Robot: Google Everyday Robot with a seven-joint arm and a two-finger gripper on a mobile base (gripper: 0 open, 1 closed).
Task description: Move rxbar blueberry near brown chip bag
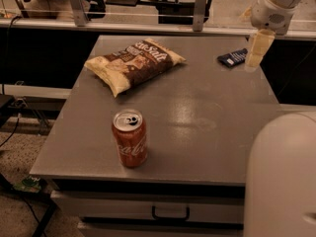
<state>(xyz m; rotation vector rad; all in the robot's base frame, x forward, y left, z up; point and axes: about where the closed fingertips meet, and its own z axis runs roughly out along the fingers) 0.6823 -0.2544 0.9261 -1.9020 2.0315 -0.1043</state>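
Observation:
The rxbar blueberry (233, 58), a small flat dark navy wrapper, lies near the table's far right edge. The brown chip bag (136, 62), dark brown in the middle with cream edges, lies at the far left of the grey table (197, 117). My gripper (256, 53) hangs from the white arm at the top right. It is just to the right of the bar and slightly above the table, and it holds nothing that I can see.
A red soda can (130, 137) stands upright near the table's front left. A rounded white part of my body (281, 177) fills the lower right corner. A drawer handle (170, 214) shows below the table's front edge. Metal posts and a rail run behind the table.

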